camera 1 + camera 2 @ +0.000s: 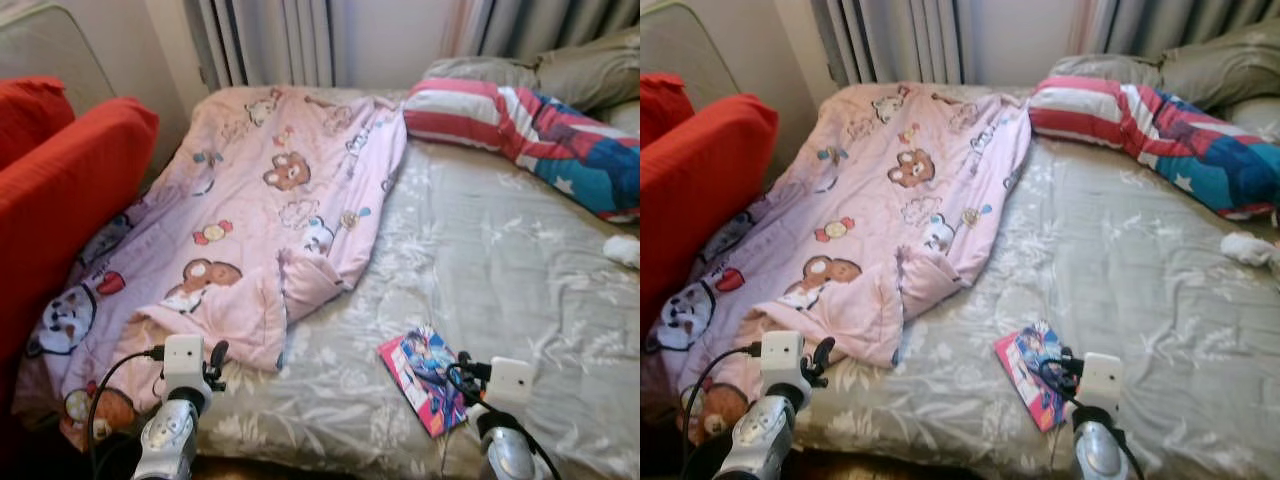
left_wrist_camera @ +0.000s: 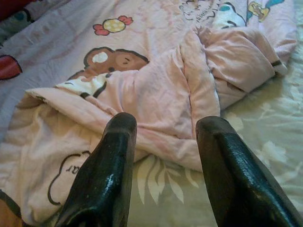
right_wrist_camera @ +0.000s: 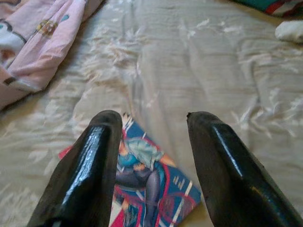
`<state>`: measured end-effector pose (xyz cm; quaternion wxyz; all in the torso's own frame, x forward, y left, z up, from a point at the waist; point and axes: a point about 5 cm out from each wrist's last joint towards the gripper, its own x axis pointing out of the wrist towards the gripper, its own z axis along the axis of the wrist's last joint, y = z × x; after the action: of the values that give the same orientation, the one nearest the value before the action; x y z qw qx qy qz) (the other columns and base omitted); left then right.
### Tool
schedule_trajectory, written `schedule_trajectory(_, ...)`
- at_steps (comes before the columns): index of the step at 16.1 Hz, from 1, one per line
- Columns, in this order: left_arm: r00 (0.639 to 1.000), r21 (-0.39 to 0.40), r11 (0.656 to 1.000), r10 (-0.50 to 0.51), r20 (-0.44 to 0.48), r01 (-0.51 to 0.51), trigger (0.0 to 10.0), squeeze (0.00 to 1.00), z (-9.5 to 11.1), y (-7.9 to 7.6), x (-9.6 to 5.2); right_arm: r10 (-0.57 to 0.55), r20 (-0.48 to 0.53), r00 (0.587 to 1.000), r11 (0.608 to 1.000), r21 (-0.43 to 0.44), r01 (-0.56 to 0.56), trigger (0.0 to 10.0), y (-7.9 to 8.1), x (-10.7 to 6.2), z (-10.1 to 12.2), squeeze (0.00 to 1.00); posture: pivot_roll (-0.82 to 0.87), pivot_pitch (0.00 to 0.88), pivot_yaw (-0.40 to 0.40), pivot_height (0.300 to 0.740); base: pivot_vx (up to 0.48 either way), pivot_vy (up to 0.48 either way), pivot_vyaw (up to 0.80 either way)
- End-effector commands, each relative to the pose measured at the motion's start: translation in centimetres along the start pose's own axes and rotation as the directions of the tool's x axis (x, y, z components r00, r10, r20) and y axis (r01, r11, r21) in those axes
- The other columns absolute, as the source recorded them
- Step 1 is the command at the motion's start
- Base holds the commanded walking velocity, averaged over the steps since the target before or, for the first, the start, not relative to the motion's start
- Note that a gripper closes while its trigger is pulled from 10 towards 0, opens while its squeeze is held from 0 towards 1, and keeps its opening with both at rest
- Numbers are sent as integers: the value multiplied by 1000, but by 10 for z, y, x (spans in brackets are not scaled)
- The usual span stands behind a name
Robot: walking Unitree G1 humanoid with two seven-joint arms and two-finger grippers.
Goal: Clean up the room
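So the bed (image 1: 480, 250) has a grey-green leafy cover, and the main mess on it is a pink blanket (image 1: 270, 200) with cartoon bears, candies and a panda printed on it. It runs from the head-end corner by the curtains (image 1: 270, 40) down along the bed's left edge, and its near end is bunched and folded over itself close to the foot edge. My left tool (image 2: 163, 127) hangs just above that folded hem, fingers spread wide, nothing in them.

Near the foot edge, toward the right, lies a thin comic book (image 1: 425, 375) with a red and blue cover, flat on the sheet. My right tool (image 3: 154, 120) is over it, also wide open and empty.

Striped red, white and blue bedding (image 1: 530, 135) sits crumpled at the far right corner, something small and white (image 1: 625, 248) near the right edge. Red cushions (image 1: 60, 190) press against the left edge. The middle of the sheet is open.
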<state>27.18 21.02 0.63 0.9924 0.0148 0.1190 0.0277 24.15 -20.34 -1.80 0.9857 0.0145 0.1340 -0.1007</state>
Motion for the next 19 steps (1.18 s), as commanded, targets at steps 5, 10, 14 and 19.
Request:
schedule_trajectory(5, 999, 14, 1000, -23, -39, 23, 10000, 0, -6, 0, -2, 6, -24, 1000, 1000, 2, -6, 10000, 2, -5, -7, 0, 27, 91, 64, 675, 0, 0, 0)
schedule_trajectory(10, 999, 20, 998, -52, -15, 53, 10000, 0, 0, -3, 1, 20, -58, 998, 1000, 9, -19, 10000, 6, -5, -10, 0, 25, 107, 67, 675, 0, 0, 0)
schedule_trajectory(14, 998, 15, 998, -54, -17, 54, 10000, 0, 0, -6, 1, 35, -61, 998, 999, 24, -34, 10000, 8, -7, -12, 0, 24, 121, 67, 645, 0, 0, 0)
schedule_trajectory(19, 998, 19, 999, -50, -27, 50, 10000, 0, -4, -1, -2, 41, -75, 996, 999, 21, -39, 10000, 10, -8, -15, 0, 28, 128, 67, 645, 0, 0, 0)
